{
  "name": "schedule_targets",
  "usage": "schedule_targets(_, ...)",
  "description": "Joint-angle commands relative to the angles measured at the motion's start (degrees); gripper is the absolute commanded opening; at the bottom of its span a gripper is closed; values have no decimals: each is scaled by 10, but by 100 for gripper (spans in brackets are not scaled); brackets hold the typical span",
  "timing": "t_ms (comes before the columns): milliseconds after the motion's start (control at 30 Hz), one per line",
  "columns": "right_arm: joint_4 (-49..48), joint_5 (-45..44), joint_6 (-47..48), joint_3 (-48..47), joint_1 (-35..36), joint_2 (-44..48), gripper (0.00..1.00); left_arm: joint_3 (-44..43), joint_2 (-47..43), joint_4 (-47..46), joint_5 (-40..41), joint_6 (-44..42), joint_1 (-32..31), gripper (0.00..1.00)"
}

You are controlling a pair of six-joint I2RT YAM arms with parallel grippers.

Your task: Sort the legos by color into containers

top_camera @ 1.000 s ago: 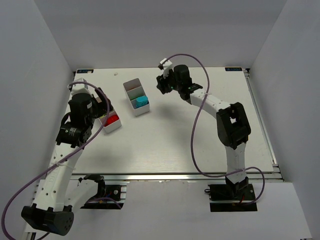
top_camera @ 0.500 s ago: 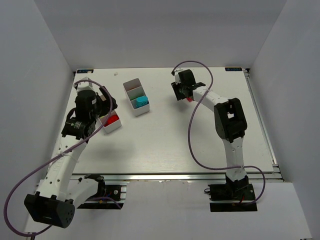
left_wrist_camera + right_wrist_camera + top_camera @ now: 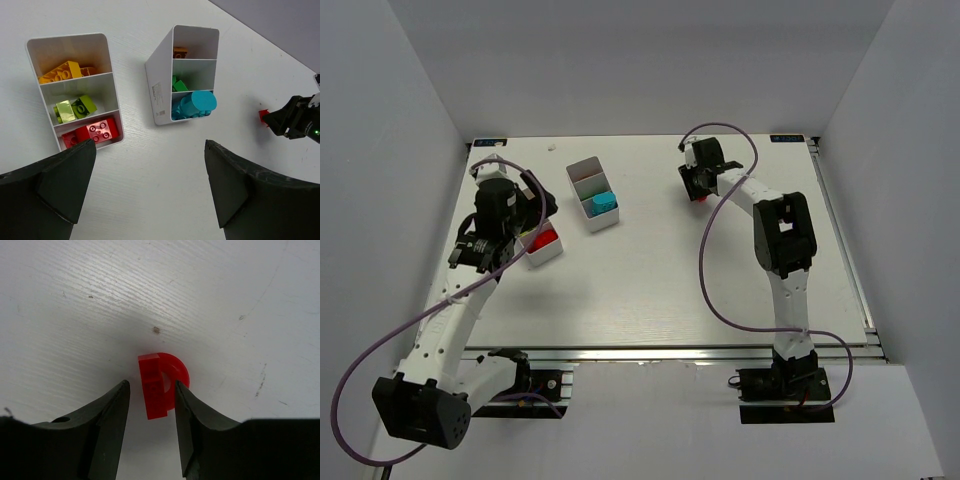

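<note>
The right end effector [image 3: 151,389] is down at the surface [image 3: 225,300] with its fingers part-way apart, one on each side of a red piece [image 3: 162,374] that has a rounded end. In the right wrist view a strip of bare surface shows between the piece and the finger on the left of the frame [image 3: 107,425]. The other finger's tip sits right at the piece's edge, and I cannot tell whether it touches. The piece lies flat on the surface and is not clamped. In the top view it sits right of centre in the upper part of the frame, well apart from both bins.

The left end effector [image 3: 150,146] hangs above the surface with its fingers spread wide and nothing between them. Its camera looks down on two white bins standing apart, each split into three compartments.

The first bin [image 3: 65,37], at the upper left of that frame, holds:
- yellow bricks [image 3: 61,71] in the top compartment
- lime bricks [image 3: 75,107] in the middle
- a red brick [image 3: 97,131] in the bottom

The second bin [image 3: 159,87], at the upper centre, holds:
- a brown brick [image 3: 180,51] in the top compartment
- a green brick [image 3: 178,84] in the middle
- teal bricks [image 3: 195,104] in the bottom
</note>
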State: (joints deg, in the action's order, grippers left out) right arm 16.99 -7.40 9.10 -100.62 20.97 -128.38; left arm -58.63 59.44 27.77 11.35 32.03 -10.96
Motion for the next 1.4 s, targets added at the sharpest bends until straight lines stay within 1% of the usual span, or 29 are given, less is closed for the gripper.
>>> schedule_targets(0,10,39,11,-27,-8,-6,46,13,-15,-12,-5,21,4,98)
schedule_targets(67,8,54,18,-27,-8,-5,46,19,-18,-14,-4,29,3,98)
schedule_targets(167,5,50,25,-27,-8,-8,45,25,-22,-16,-3,37,3,98)
schedule_targets(600,-13,34,51,-12,-9,-24,33,31,-42,-15,8,61,3,98)
schedule_targets(733,-6,34,51,-16,-9,-33,33,29,-50,-11,13,66,4,98)
schedule_targets(833,-12,40,56,-8,-9,-29,18,30,-58,-7,16,71,4,98)
schedule_targets(867,-13,41,57,-5,-10,-23,7,31,-61,-7,16,73,3,98)
schedule_targets(967,-28,67,65,19,-9,7,0,38,-75,-9,16,84,4,98)
schedule_targets(1033,-48,133,76,55,-11,36,0,42,-85,-8,16,91,3,98)
schedule_targets(1067,-58,166,95,72,-12,72,0,44,-89,-9,14,93,4,98)
schedule_targets(1100,-75,226,104,90,-13,92,0,44,-94,-9,14,95,4,98)
schedule_targets(1133,-88,266,120,122,-13,109,0,44,-101,-9,14,98,3,98)
schedule_targets(1167,-87,316,163,132,-12,139,0,43,-104,-5,16,99,4,98)
schedule_targets(1200,-79,417,186,138,-12,151,0,41,-107,-2,17,98,3,98)
schedule_targets(1233,-63,461,205,142,-9,160,0,40,-110,2,18,97,4,98)
schedule_targets(1267,-50,510,251,140,-1,172,0,37,-119,5,21,96,4,98)
schedule_targets(1300,-35,593,276,137,6,175,0,36,-123,7,22,95,3,98)
schedule_targets(1367,-6,640,327,123,42,181,0,33,-135,13,26,91,4,98)
